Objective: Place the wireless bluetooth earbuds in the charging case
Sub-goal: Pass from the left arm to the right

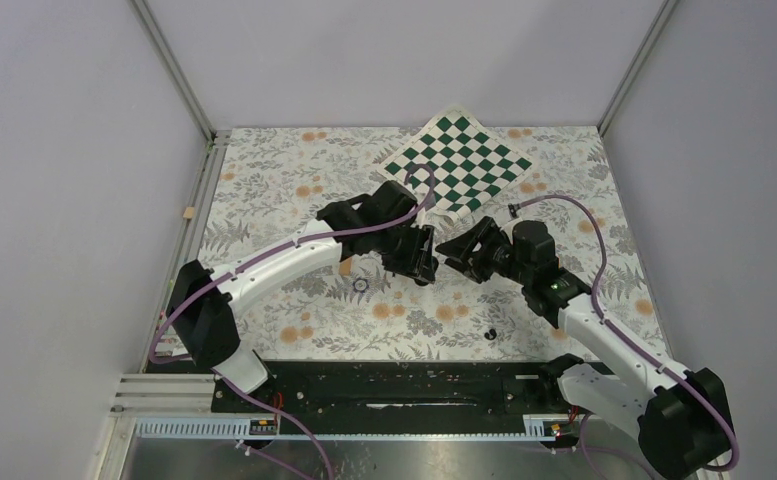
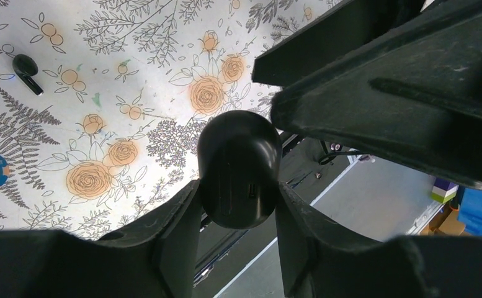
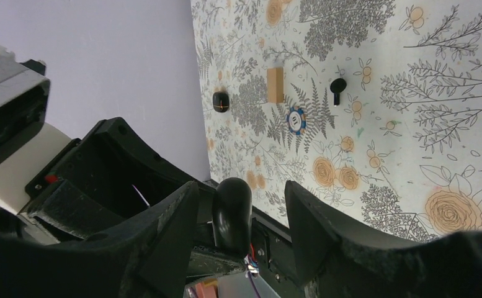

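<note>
**CASE ALOFT, BUDS NOT YET IN**

Early in the job, by the look of it: nothing seated so far. Pinched between the jaws of the left gripper (image 1: 424, 262) and lifted clear of the worktop (image 1: 564, 180), up and to the right of the poker chip (image 1: 361, 286) in the overhead view: the charging case (image 2: 238, 177), lid apparently shut, with no bluish interior on show. Just short of the case's free end, on the side away from the chip: the right gripper (image 1: 452, 250), jaws standing apart and not yet around it, so not gripping. Lying loose on the worktop near the chip: one earbud (image 2: 24, 64), stem out. Farther from the chip, past the tan block (image 3: 275, 85): a small glossy black squarish object with orange lines, not a bud. Left to do, as judged from here: open the lid, fetch each bud, drop both into their wells, close up.
</note>
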{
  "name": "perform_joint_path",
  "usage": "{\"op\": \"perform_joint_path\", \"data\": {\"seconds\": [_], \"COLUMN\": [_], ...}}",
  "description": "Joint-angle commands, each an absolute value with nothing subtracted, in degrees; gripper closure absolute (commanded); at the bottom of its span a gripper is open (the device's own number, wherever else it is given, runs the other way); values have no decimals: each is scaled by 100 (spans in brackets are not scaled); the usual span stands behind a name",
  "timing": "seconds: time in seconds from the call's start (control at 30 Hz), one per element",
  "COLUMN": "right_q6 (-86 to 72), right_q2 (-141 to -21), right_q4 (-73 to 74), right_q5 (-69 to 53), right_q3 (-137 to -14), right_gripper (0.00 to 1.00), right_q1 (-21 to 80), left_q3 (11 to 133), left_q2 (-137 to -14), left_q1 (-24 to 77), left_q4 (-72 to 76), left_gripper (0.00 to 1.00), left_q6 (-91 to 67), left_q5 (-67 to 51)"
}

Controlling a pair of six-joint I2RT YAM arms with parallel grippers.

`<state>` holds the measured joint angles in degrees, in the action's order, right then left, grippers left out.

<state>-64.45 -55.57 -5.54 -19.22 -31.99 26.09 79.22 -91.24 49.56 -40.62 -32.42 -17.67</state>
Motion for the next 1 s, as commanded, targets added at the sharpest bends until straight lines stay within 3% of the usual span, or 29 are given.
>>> {"op": "perform_joint_path", "data": {"seconds": [0.0,0.3,0.57,0.8,0.97], "right_q6": [-6581,-6642,-6891,-7083,-7171], "right_q2": [-5654,-5924,-6043,-6288,-6417], "right_q4": [-853,-889,-1221,-1568,-1734], "right_q5": [-2224,-2698,-2989,-3183,-3174], "right_q3": [-3369,-3486,-3377,-3360,-3320], "right_gripper": [39,40,52,73,100], "right_q1": [2710,2845,2909,2909,2909], "left_q3": [8291,8429,8485,8532,8573], "left_q2": [-9160,-9261,-9320,-9254,-9216], "left_q1": [5017,5083,5135,5150,5145], "left_q4": [-4003,-4221,-4393,-4443,-4438], "left_gripper": [66,64,64,60,57], "left_q6": [-3107,-2879,-2722,-2673,-2654], "left_q5": [-1628,-1279,-1048,-982,-977]}}
